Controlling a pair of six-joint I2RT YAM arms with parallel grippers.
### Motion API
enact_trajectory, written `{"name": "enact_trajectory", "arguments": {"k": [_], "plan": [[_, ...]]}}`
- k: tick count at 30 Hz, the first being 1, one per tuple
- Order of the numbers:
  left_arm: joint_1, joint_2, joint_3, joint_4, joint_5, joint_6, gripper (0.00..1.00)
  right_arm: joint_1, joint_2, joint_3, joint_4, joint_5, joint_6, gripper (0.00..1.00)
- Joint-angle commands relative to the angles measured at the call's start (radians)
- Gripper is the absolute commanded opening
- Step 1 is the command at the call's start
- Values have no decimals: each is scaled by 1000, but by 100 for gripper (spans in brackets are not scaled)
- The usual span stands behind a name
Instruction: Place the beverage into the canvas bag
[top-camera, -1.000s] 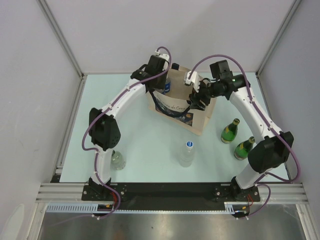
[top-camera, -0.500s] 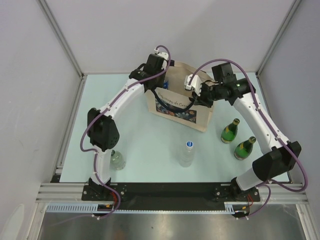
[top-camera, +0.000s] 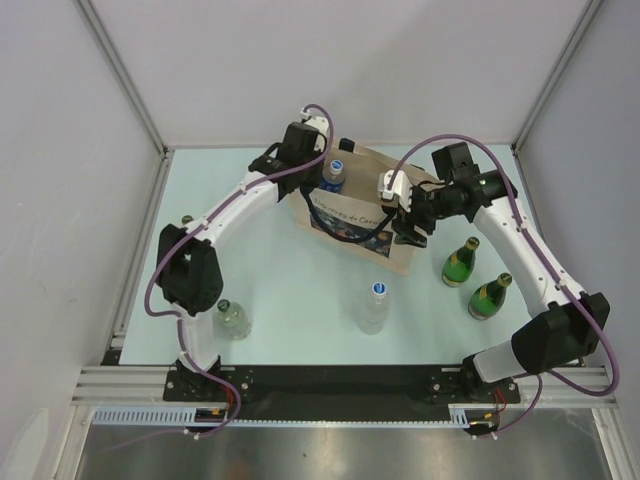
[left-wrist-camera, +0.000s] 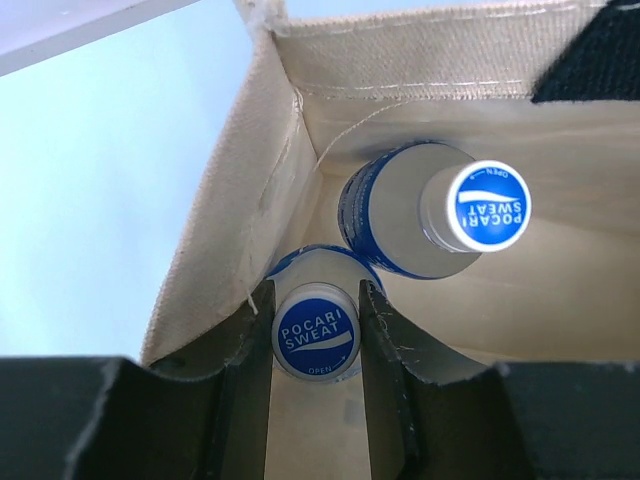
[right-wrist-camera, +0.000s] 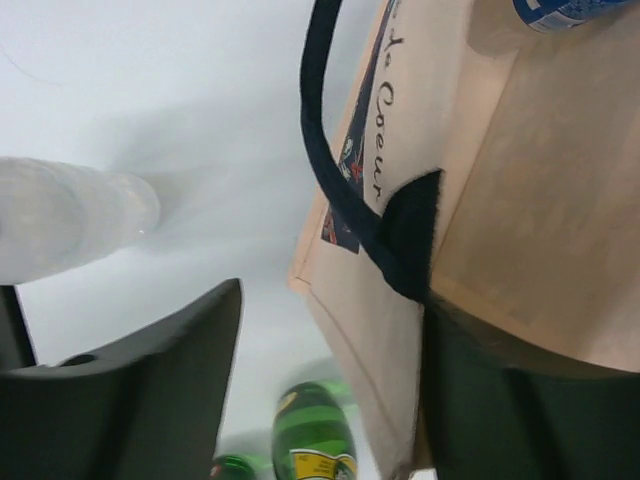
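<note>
The beige canvas bag (top-camera: 352, 212) with navy handles and a dark printed panel stands at mid-table. In the left wrist view two blue-capped Pocari Sweat bottles stand inside the bag (left-wrist-camera: 230, 200). My left gripper (left-wrist-camera: 315, 292) is shut on the cap of the near bottle (left-wrist-camera: 315, 338), in the bag's corner; the other bottle (left-wrist-camera: 440, 215) stands free beside it. One blue cap (top-camera: 337, 168) shows beside the left gripper (top-camera: 322, 172) in the top view. My right gripper (top-camera: 408, 222) is open, its jaws straddling the bag's right wall (right-wrist-camera: 375, 320) by a handle.
A clear bottle (top-camera: 374, 307) stands in front of the bag and another (top-camera: 232, 320) by the left arm's base. Two green bottles (top-camera: 460, 262) (top-camera: 489, 296) stand right of the bag, close under the right arm. Walls enclose the table.
The bag has turned and shifted slightly. The right gripper has moved from the bag's top toward its right near corner. The left wrist has pulled back a little, and a blue cap now shows.
</note>
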Motion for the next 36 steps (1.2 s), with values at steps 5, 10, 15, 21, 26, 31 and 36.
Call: {"name": "enact_trajectory", "arguments": {"k": [5, 10, 15, 21, 26, 31, 36], "plan": [[40, -98, 15, -10, -37, 19, 37, 26, -45, 102, -82, -168, 94, 77], [40, -133, 47, -8, -2, 8, 58, 29, -26, 144, -43, -196, 158, 77], [40, -170, 72, 18, 81, 8, 68, 21, -11, 176, -12, -208, 215, 77], [34, -199, 76, 82, 301, 27, 70, 21, 9, 176, 13, -219, 239, 77], [10, -157, 95, 79, 373, 66, 71, 10, 24, 165, 60, -198, 293, 77], [0, -150, 107, 75, 328, 71, 72, 7, 18, 181, 5, -245, 252, 77], [0, -210, 90, 73, 250, 76, 79, 15, 3, 193, -151, -362, 24, 77]]}}
